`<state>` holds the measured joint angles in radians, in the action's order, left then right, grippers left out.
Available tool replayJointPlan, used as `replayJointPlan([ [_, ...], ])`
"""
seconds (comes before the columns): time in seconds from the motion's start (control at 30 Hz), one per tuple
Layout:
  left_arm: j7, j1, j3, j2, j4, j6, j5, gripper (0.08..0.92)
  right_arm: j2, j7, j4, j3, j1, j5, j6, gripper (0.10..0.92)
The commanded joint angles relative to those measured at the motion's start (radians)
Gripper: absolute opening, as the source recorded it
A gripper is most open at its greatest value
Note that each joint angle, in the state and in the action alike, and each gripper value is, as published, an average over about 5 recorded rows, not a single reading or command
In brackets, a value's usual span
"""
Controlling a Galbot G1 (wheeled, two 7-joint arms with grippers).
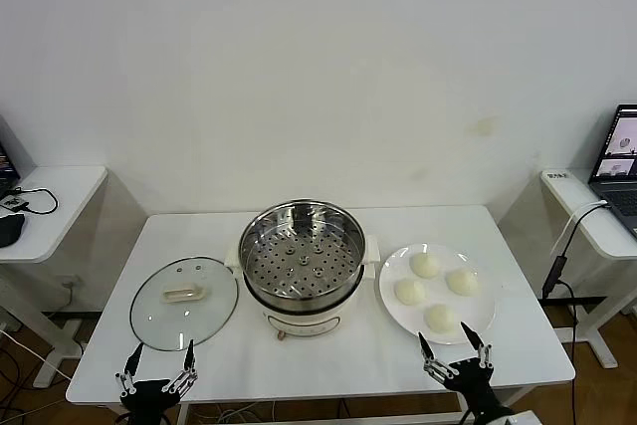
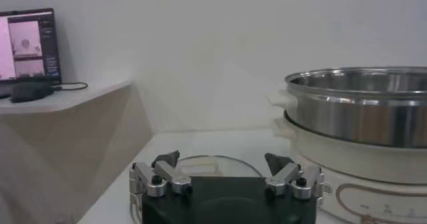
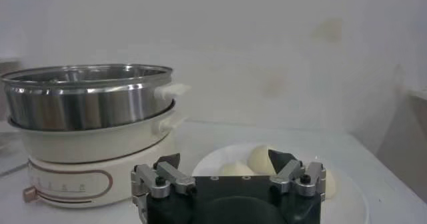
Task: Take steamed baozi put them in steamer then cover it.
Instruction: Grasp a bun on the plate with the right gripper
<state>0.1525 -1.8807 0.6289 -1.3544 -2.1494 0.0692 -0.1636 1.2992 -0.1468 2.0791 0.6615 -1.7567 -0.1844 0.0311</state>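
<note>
Four steamed baozi point(image 1: 447, 318) are sitting on a white plate point(image 1: 391, 274) at the right of the bench point(image 1: 199, 231), all apart from one another. Only the head view is showing all four; the right wrist view is catching just some baozi point(image 3: 261, 159) behind the right gripper point(image 3: 227, 169). The steamer point(image 1: 303, 264) is standing uncovered at the bench's middle, just beside the plate, its perforated tray lying bare. The wrist views are giving the side the head view is hiding: the steel pot point(image 2: 360, 105) is riding on a white base. The cover point(image 1: 184, 302) is lying flat to the steamer's left, handle up, nearly touching it.

The left gripper point(image 1: 159, 357) is hovering at the front edge by the cover's near rim, jaws spread wide and holding nothing. The right gripper point(image 1: 454, 345) is hanging at the front edge by the plate's near rim, equally wide, also holding nothing. Open bench is running behind the steamer to the wall.
</note>
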Motion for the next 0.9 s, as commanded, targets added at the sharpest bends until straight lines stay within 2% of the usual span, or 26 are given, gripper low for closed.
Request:
replayJointPlan([
  [0.03,0.002,-0.010,0.000,0.001,-0.014,-0.049,0.019,0.823,0.004,-0.003,0.004,-0.005,-0.008,0.014,0.007,0.823],
  [0.23,-0.016,0.013,0.023,0.005,-0.044,-0.125,0.085,0.823,-0.062,0.057,0.009,0.059,0.060,0.190,-0.068,0.823],
  [0.47,-0.088,0.033,0.066,0.008,-0.053,-0.182,0.157,0.823,-0.261,0.035,-0.059,0.095,0.234,0.317,-0.211,0.823],
  [0.63,-0.089,0.031,0.085,0.005,-0.054,-0.181,0.174,0.823,-0.428,-0.092,-0.183,0.055,0.400,0.419,-0.251,0.823],
  [0.9,-0.081,0.026,0.105,-0.006,-0.055,-0.180,0.193,0.823,-0.700,-0.394,-0.383,-0.154,0.726,0.521,-0.226,0.823],
])
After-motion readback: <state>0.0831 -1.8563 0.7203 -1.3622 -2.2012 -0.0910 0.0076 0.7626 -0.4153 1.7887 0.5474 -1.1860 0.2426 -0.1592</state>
